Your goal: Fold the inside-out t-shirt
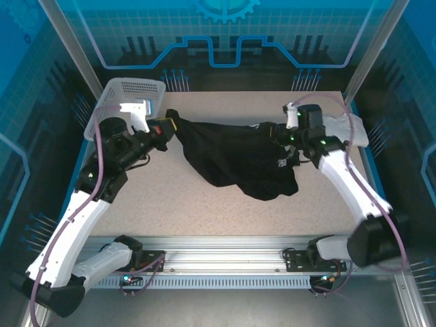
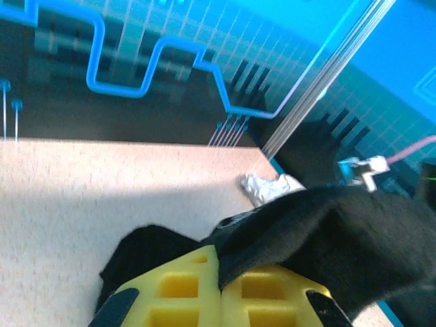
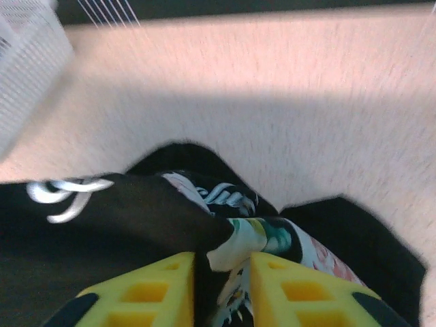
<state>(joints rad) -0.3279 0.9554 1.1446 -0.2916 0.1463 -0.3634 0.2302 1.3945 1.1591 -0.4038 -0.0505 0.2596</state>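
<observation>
R gripper (image 3: 223, 266) opens at black t-shirt (image 3: 129, 218) w/ print showing.

The top view looks steeply down from the near side over the surface (image 1: 204, 197). Both wrist views sit close, well above the surface, sharing the black t-shirt (image 1: 238, 160).

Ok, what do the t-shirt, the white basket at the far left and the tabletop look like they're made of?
t-shirt: soft black knit cloth, probably cotton jersey. It is matte, sags and creases, and carries a coloured print.
basket: rigid white plastic, judging by its evenly perforated moulded wall.
tabletop: hard, flat, beige speckled surface, perhaps laminate. It is matte, and the exact material is unclear.
</observation>
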